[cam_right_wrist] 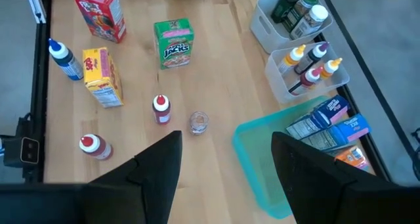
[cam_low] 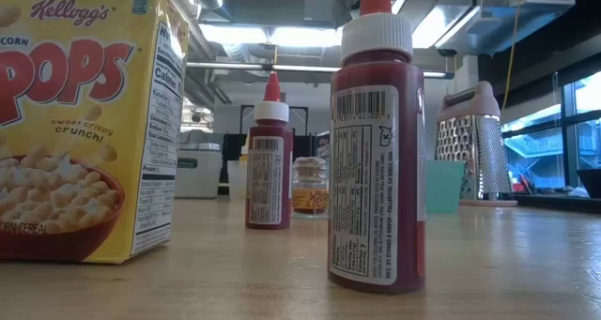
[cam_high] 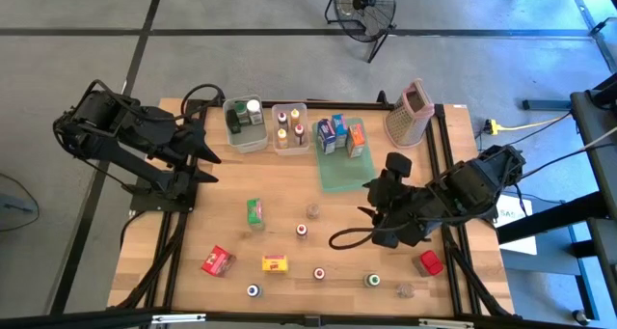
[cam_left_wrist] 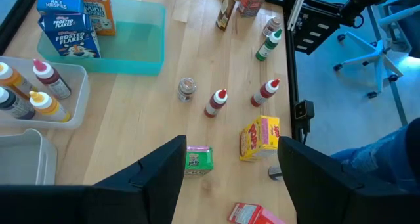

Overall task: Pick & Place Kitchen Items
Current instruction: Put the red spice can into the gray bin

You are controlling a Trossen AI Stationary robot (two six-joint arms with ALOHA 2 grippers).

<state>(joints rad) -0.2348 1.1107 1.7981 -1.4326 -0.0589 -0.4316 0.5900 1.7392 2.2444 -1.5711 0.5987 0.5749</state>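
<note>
Left claw (cam_left_wrist: 226,178) – parted, empty, over counter's left edge. Right claw (cam_right_wrist: 223,175) – parted, empty, near right edge. Loose items mid-counter: green carton (cam_high: 254,211), yellow carton (cam_high: 276,263), red-capped bottle (cam_high: 302,231). Judged light, rigid; bottle slippery, topples easily – grip body across narrow sides.

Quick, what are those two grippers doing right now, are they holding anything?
Left gripper: open, holding nothing, above the table.
Right gripper: open, holding nothing, above the table.
</note>
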